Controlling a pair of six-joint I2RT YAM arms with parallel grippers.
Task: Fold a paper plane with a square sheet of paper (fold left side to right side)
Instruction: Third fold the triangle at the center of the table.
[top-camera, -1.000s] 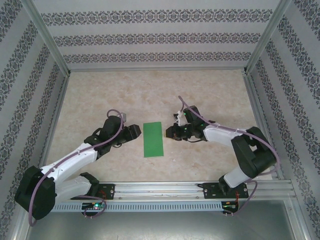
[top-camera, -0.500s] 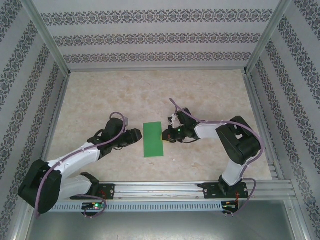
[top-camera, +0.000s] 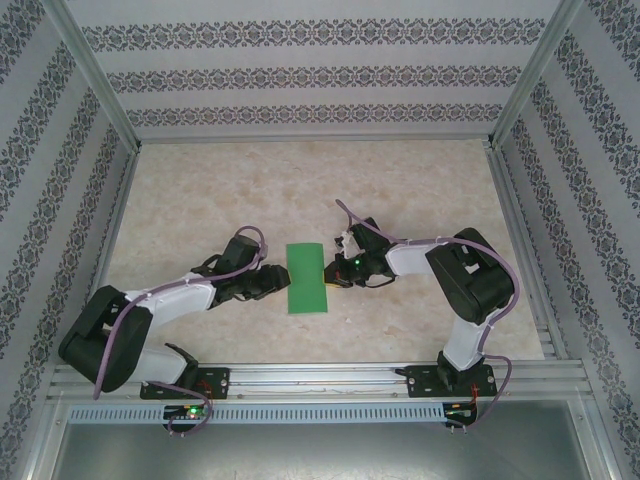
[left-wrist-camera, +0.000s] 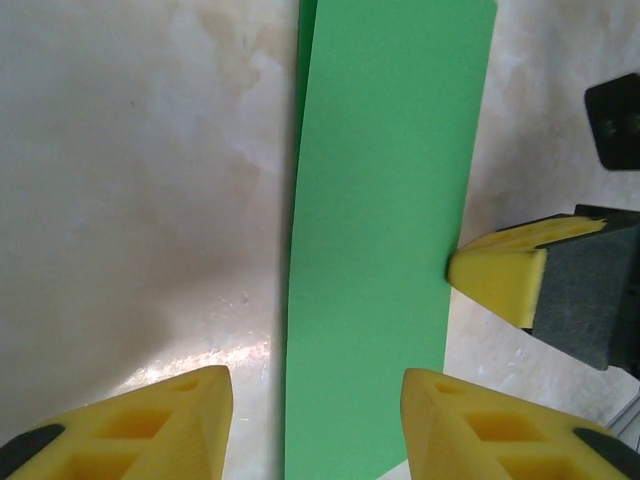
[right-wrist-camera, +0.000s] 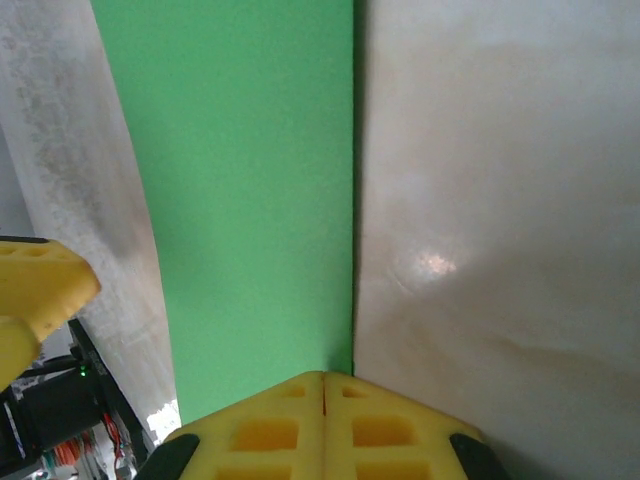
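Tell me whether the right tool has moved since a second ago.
Yes. The right tool has slid left, closing the gap to the green paper, which lies where it was.

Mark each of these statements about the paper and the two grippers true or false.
1. The paper lies on the table as a narrow rectangle. True.
2. The right gripper is wide open. False: it is shut, with its tips at the paper's right edge.
3. The left gripper is open. True.
4. The left gripper holds the paper off the table. False: the paper rests on the table and nothing grips it.
5. Both grippers are on the same side of the paper. False: one is at each long edge.
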